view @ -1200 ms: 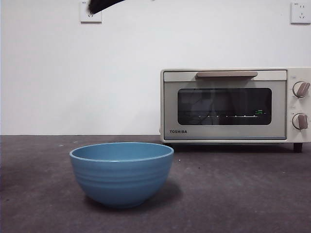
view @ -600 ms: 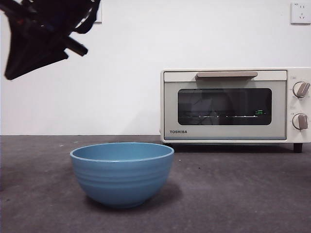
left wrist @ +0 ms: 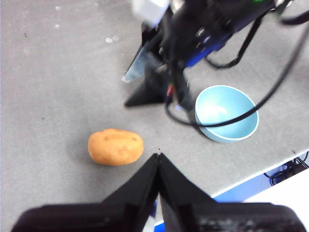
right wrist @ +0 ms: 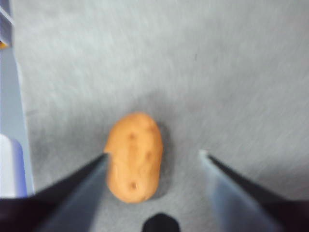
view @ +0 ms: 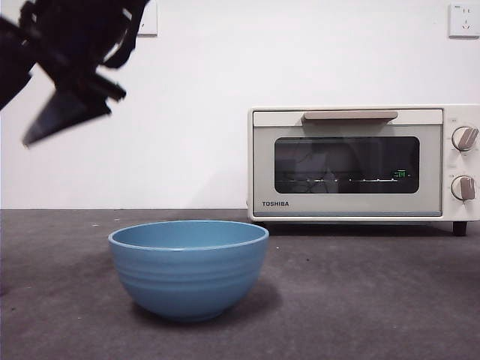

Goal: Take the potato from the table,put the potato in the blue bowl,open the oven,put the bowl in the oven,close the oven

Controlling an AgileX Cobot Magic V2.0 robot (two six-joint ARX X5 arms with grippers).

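The orange-brown potato (right wrist: 134,157) lies on the grey table (left wrist: 58,72), out of the front view. My right gripper (right wrist: 154,153) hangs open above it, one jaw at the potato's side and the other well clear. From the left wrist, that gripper (left wrist: 126,92) sits above the table between the potato (left wrist: 116,146) and the blue bowl (left wrist: 226,113), which is empty. In the front view it is the dark shape (view: 30,124) at the upper left. The bowl (view: 188,266) stands in front. The oven (view: 352,161) is at the back right, door closed. My left gripper (left wrist: 158,155) is shut and holds nothing.
Cables (left wrist: 270,72) trail from the right arm over the bowl's side of the table. The table's edge (left wrist: 251,179) runs close below the bowl in the left wrist view. Two wall sockets (view: 463,19) sit high on the white wall.
In the front view the dark arm has come in from a small tip at the top to a large shape at the upper left, then sunk slightly. Bowl and oven have not moved.
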